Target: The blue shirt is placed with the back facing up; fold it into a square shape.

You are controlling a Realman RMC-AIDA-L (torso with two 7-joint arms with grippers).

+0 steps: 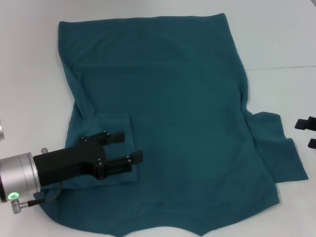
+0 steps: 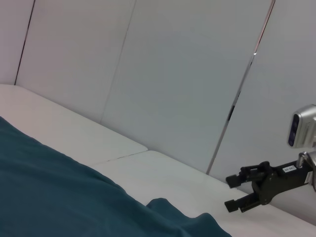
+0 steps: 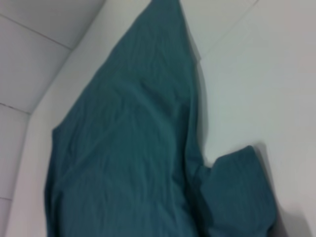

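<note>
Hovering open-jawed over the folded-in sleeve, the left end effector (image 1: 129,146) is held above the blue shirt (image 1: 182,113) spread lengthwise across the table (image 1: 276,39), while the right end effector (image 1: 308,132), also open, waits just beside the shirt's unfolded opposite sleeve.

The blue shirt (image 3: 133,148) lies spread flat on the white tabletop (image 3: 256,79), plain side up and faintly creased. One short sleeve (image 3: 242,192) juts out from its side edge. Pale wall panels (image 3: 34,54) rise beyond the tabletop's far edge.
</note>
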